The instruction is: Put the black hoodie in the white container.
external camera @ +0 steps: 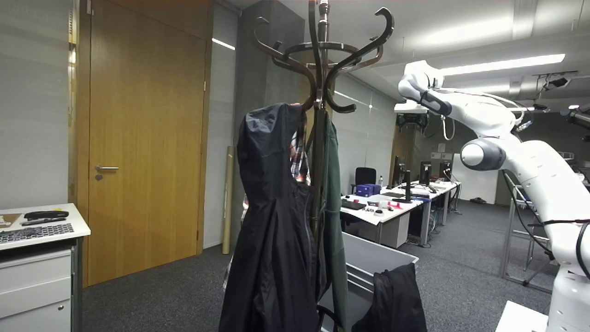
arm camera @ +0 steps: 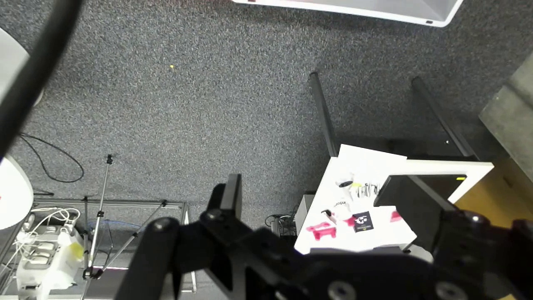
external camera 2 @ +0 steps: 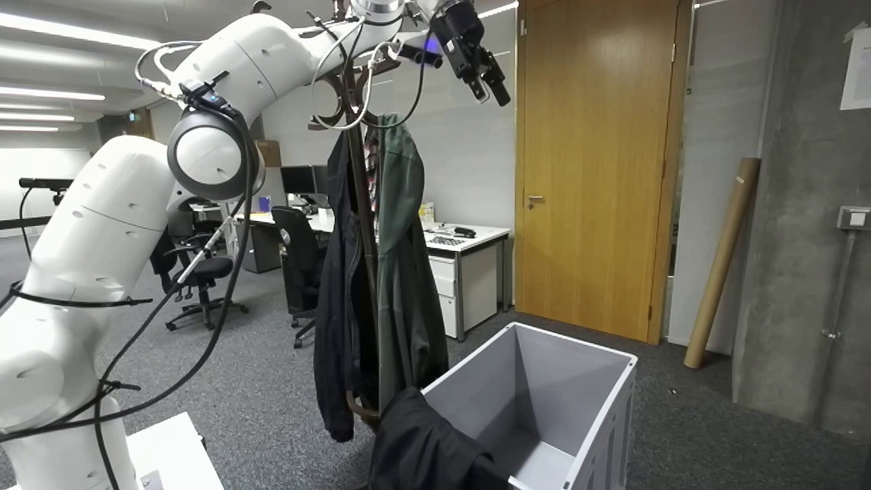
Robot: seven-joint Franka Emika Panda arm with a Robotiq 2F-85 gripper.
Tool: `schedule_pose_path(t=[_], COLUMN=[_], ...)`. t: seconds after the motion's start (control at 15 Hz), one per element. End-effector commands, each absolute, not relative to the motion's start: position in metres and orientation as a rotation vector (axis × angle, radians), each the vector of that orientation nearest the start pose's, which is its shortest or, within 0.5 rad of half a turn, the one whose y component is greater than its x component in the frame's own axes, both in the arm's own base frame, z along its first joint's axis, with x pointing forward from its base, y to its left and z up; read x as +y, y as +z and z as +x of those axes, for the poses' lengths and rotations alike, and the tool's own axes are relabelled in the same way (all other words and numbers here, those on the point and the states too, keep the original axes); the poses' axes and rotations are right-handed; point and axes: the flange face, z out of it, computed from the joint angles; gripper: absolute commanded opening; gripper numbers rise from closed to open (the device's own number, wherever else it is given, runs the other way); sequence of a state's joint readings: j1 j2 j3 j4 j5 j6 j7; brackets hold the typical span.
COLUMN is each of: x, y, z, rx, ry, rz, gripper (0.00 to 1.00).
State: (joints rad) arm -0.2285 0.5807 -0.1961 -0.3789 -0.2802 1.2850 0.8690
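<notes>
A plain black cloth, the black hoodie (external camera: 397, 299), lies over the end rim of the light-grey bin and hangs down outside it; it also shows in an exterior view (external camera 2: 425, 446). How much of it lies inside the bin cannot be told. The white container (external camera 2: 552, 371) is this rectangular bin, whose visible floor is bare; it also shows in an exterior view (external camera: 368, 252), and its rim shows at the top of the wrist view (arm camera: 358, 11). My gripper (external camera 2: 488, 95) is open and empty, high above and apart from both; its spread fingers show in the wrist view (arm camera: 321, 179).
A dark coat rack (external camera: 321, 92) stands beside the bin. A black hooded jacket (external camera: 272, 221), a plaid shirt (external camera: 299, 157) and a dark green garment (external camera 2: 401, 204) hang on it. Desks (arm camera: 366, 166) and a tripod (arm camera: 100, 212) stand around. A door (external camera 2: 592, 170) is behind.
</notes>
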Motion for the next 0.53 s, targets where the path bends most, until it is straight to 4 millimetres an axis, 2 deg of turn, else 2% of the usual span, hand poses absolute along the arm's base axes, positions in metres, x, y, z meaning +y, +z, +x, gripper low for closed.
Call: schedule_pose_path(t=[0.0, 0.27, 0.47], x=[-0.241, -0.257, -0.266], y=[0.777, 0.781, 0.781], z=[0.578, 0.587, 0.589], rx=[1.993, 1.817, 1.676], ry=[-0.705, -0.82, -0.824], rz=[-2.617, -2.612, -2.614], gripper=[1.0, 1.0, 1.0])
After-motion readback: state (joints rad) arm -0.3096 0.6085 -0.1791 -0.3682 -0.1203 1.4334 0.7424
